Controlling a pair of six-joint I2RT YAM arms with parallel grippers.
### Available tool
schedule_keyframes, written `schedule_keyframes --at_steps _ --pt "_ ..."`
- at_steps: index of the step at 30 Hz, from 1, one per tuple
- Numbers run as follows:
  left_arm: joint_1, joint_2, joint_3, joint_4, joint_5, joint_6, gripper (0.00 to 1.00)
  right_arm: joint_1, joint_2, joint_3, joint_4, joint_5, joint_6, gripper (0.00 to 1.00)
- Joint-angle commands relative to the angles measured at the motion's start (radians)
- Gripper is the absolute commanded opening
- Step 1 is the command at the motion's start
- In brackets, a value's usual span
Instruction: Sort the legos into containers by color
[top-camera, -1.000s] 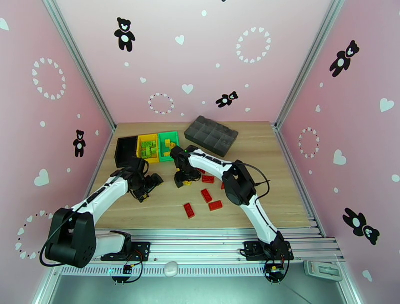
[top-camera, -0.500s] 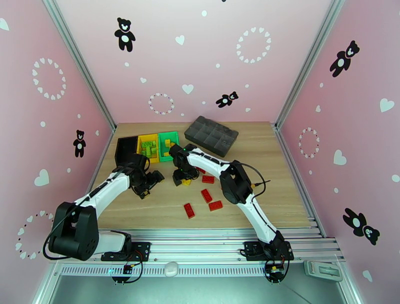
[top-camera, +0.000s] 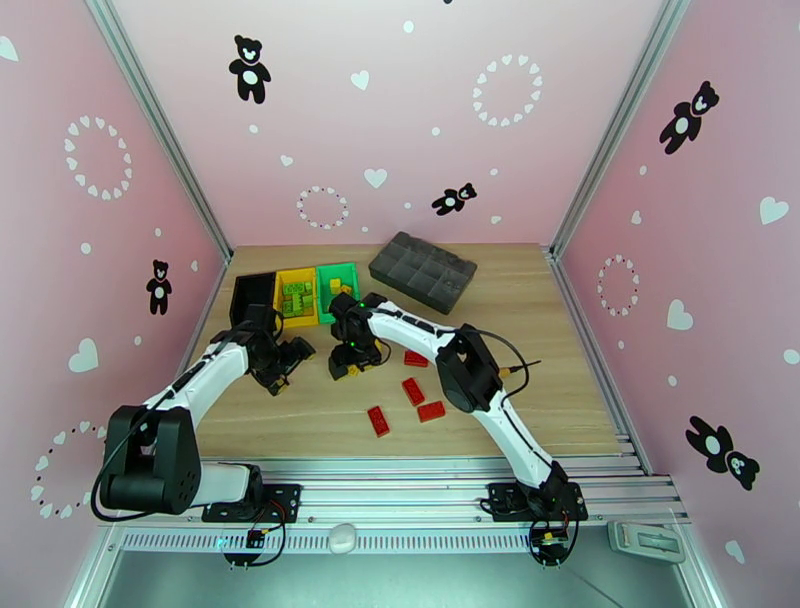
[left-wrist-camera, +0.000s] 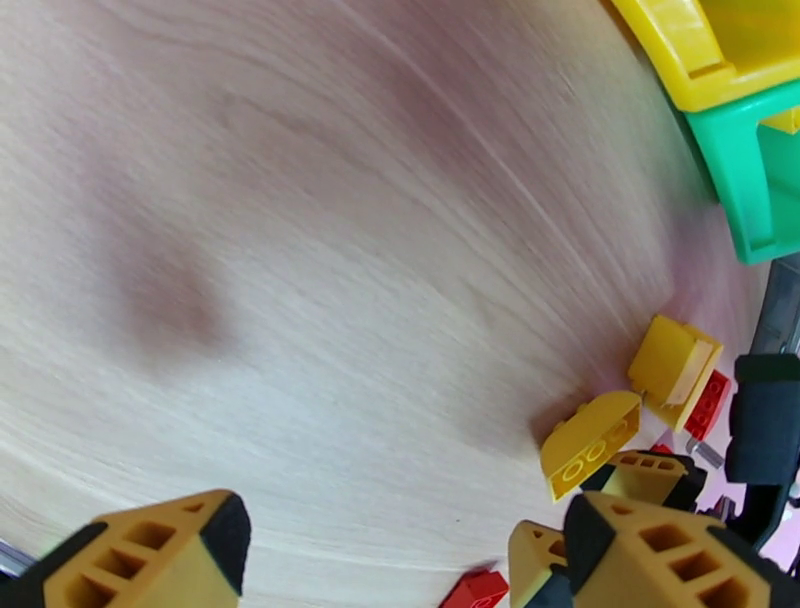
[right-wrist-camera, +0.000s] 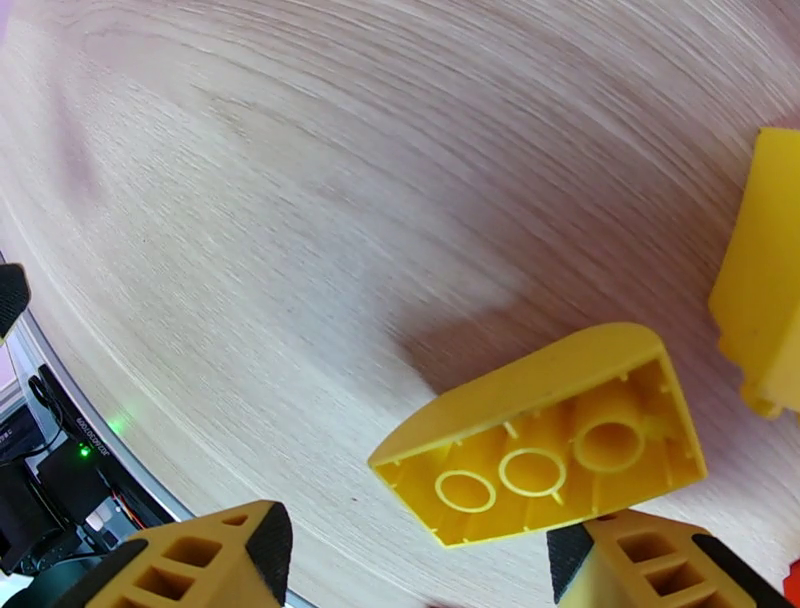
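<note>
The top view is bright and evenly lit from above, with soft light, no harsh glare, and only faint short shadows under the arms on the pale wooden table (top-camera: 320, 420). Both wrist views bend strongly toward their edges, so the wood grain curves, and the grain looks smeared and blurry, with a soft pinkish-dark shadow patch at the left of the left wrist view. In the right wrist view a yellow brick (right-wrist-camera: 545, 455) is fairly sharp and throws a soft shadow on the wood beside it.

Black bin (top-camera: 250, 296), yellow bin (top-camera: 296, 273) holding green bricks (top-camera: 297, 297), and green bin (top-camera: 338, 267) holding yellow bricks (top-camera: 338, 290) stand together at ten o'clock; red bricks (top-camera: 431, 410) lie scattered toward six; a yellow sloped brick (right-wrist-camera: 540, 460) lies tipped over, hollow underside showing.
</note>
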Motion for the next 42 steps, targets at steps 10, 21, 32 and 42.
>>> schedule_keyframes --at_steps 10,21,32,42 --pt "-0.256 0.192 0.292 -0.116 -0.136 0.216 0.82 -0.094 -0.453 -0.475 0.121 0.084 0.075 0.71" --pt "-0.432 0.455 0.485 -0.175 -0.23 0.367 0.73 -0.158 -0.686 -0.77 0.16 0.115 0.109 0.7" --pt "-0.494 0.586 0.562 -0.2 -0.275 0.385 0.57 -0.161 -0.671 -0.747 0.158 0.101 0.101 0.69" --pt "-0.494 0.602 0.574 -0.221 -0.304 0.371 0.35 -0.168 -0.624 -0.68 0.138 0.084 0.078 0.68"
